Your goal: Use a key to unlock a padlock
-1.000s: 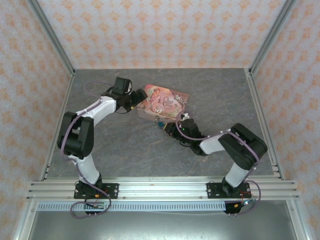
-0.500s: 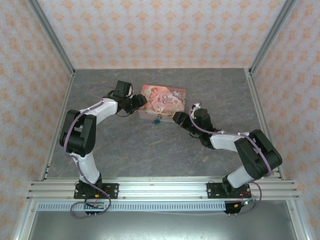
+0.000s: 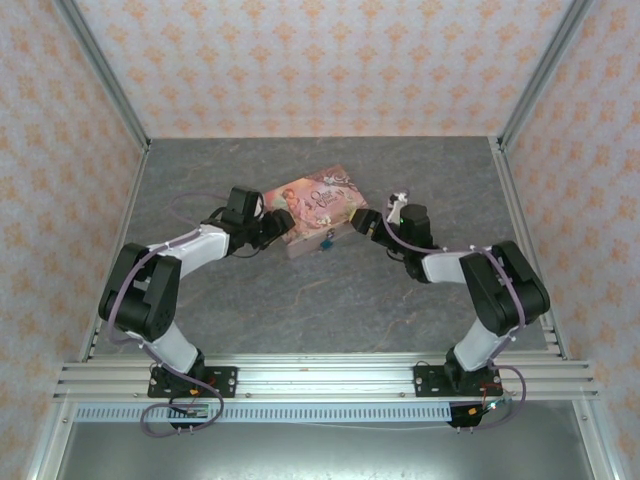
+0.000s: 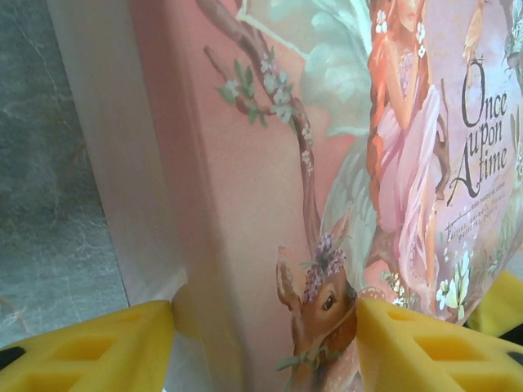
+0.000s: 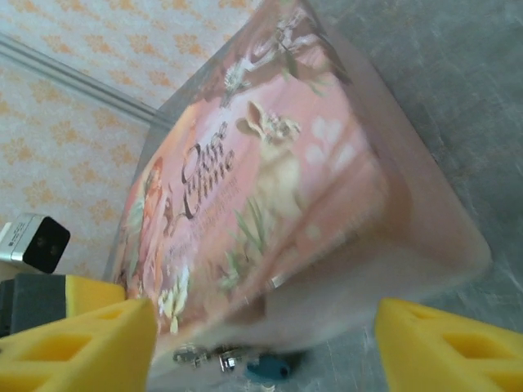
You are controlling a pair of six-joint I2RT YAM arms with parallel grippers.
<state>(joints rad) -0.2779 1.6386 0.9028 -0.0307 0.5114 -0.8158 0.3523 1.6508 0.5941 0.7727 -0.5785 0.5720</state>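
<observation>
The padlock (image 5: pixel 268 367) is a tiny blue-teal body with small silvery metal bits beside it (too blurred to tell shackle from key). It sits at the bottom of the near side wall of the pink tin (image 3: pixel 318 203), far smaller than that tin. From above it shows as a teal speck just off the tin's near edge, about halfway between the two grippers. The tin lies askew on the grey table (image 3: pixel 300 320), its printed lid facing up. The left gripper (image 4: pixel 263 314) is clamped on the tin's left end, one yellow finger (image 4: pixel 90 351) against the side wall and the other on the lid. The right gripper (image 5: pixel 265 306) stands spread wide and holds nothing; it faces the tin's right corner and is apart from it. Bare table stretches from the tin toward the arm bases and the near rail (image 3: pixel 320 378). A narrower bare strip runs behind the tin to the patterned back wall (image 3: pixel 300 70), and there is open room on both sides out to the frame posts.
</observation>
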